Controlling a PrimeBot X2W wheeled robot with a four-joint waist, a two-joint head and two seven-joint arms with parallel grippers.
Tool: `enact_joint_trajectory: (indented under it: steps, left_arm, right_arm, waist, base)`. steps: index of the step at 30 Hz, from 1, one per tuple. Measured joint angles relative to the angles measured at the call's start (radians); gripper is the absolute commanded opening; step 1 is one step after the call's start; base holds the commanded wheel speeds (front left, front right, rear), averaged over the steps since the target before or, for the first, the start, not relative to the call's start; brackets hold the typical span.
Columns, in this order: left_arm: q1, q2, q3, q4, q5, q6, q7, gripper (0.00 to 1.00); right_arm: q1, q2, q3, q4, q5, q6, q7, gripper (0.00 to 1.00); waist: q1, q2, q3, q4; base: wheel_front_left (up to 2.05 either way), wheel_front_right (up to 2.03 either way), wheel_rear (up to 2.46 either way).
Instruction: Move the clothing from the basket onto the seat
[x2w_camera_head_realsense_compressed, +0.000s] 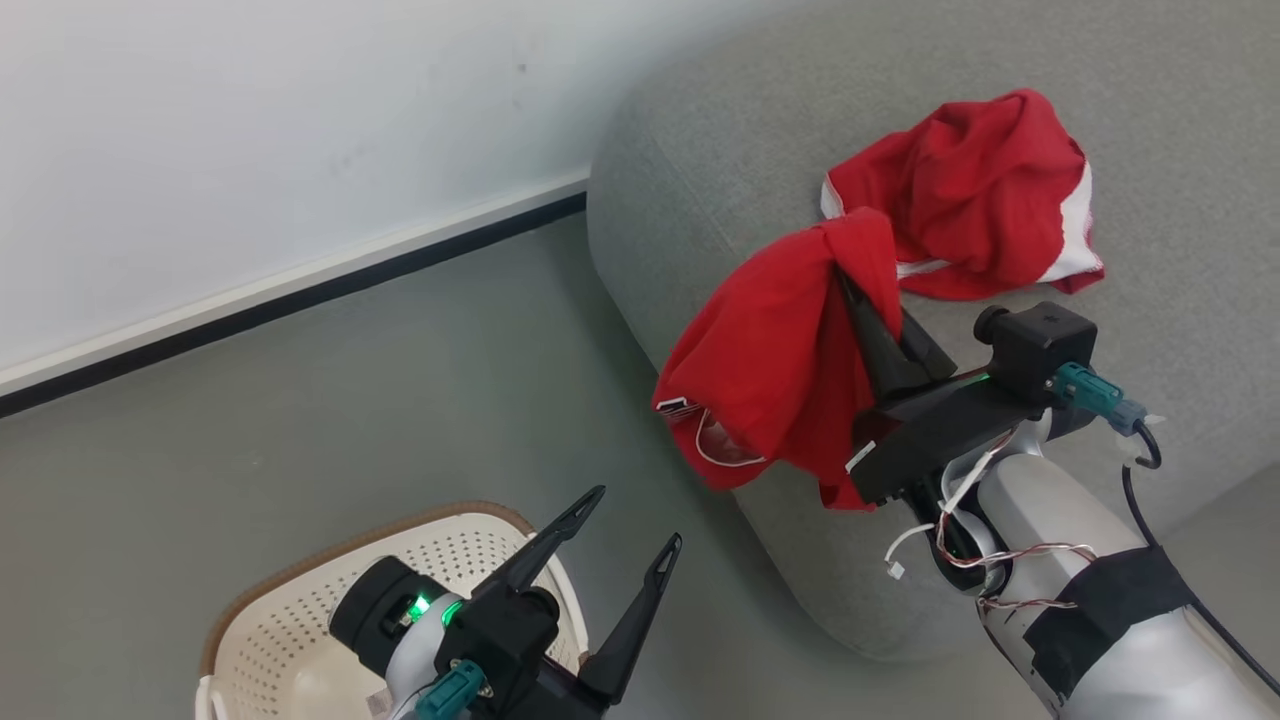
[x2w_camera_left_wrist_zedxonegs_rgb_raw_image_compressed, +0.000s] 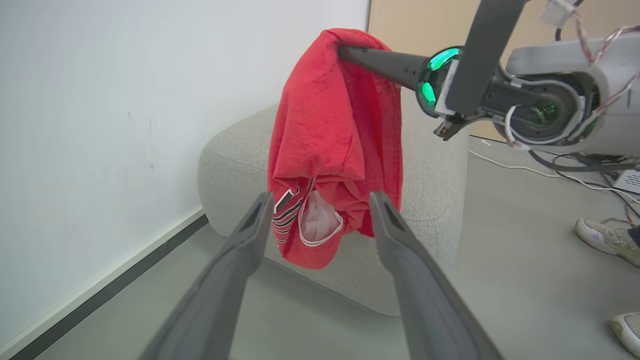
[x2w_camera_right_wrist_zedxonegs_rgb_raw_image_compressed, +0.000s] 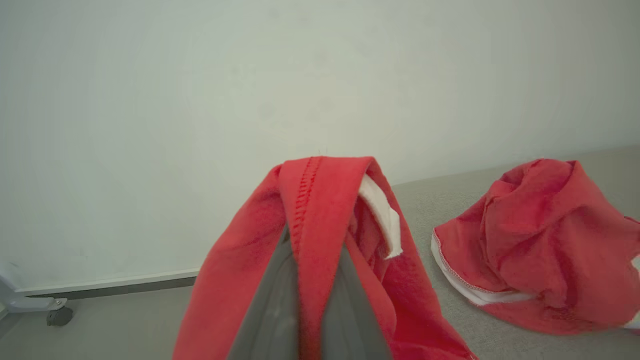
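One grey seat (x2w_camera_head_realsense_compressed: 1180, 120) beside white wall (x2w_camera_head_realsense_compressed: 250, 120).

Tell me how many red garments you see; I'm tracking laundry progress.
2. One garment lies crumpled on the seat; the other garment hangs from the right gripper near the seat's edge. No more can be seen in the basket.

Black long-fingered left hand (x2w_camera_head_realsense_compressed: 638, 515); silver forearm (x2w_camera_head_realsense_compressed: 1050, 520); teal connectors (x2w_camera_head_realsense_compressed: 1085, 390); green lights (x2w_camera_head_realsense_compressed: 420, 605).

left end effector (x2w_camera_head_realsense_compressed: 638, 515) low, fingers spread | right end effector (x2w_camera_head_realsense_compressed: 850, 285) raised, fingers pinched on clothing (x2w_camera_head_realsense_compressed: 770, 350)
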Motion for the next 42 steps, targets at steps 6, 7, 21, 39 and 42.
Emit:
enact_joint_trajectory:
  steps: [6, 7, 21, 39, 42]
  left_arm:
    - [-0.019, 0.004, 0.001, -0.004, 0.006, 0.000, 0.009, 1.00]
    - [-0.022, 0.004, 0.001, -0.005, 0.006, 0.000, 0.013, 1.00]
    - [-0.075, 0.002, -0.009, -0.020, 0.010, -0.008, 0.026, 1.00]
    - [-0.148, 0.024, -0.052, -0.069, 0.056, -0.027, 0.069, 1.00]
    - [-0.162, 0.031, -0.054, -0.077, 0.059, -0.030, 0.071, 1.00]
  right_arm:
    - [-0.004, -0.010, -0.038, -0.016, -0.003, -0.003, 0.000, 0.00]
    - [-0.008, -0.012, -0.046, -0.018, -0.003, -0.003, 0.000, 0.00]
    - [-0.221, -0.087, -0.200, -0.018, -0.013, -0.001, -0.003, 0.00]
    - [-0.477, -0.281, -0.407, 0.151, -0.010, 0.001, -0.007, 0.00]
    - [-0.473, -0.289, -0.416, 0.164, -0.006, -0.003, -0.007, 0.00]
  waist:
    - [0.0000, 0.0000, 0.029, -0.031]
    - [0.0000, 0.0000, 0.034, -0.034]
    - [0.0001, 0.0000, 0.091, -0.031]
    - [0.0001, 0.0001, 0.229, 0.029]
    - [0.0001, 0.0000, 0.258, 0.041]
  base:
    - [0.00, 0.00, 0.00]
    - [0.00, 0.00, 0.00]
    - [0.00, 0.00, 0.00]
    - [0.00, 0.00, 0.00]
    - [0.00, 0.00, 0.00]
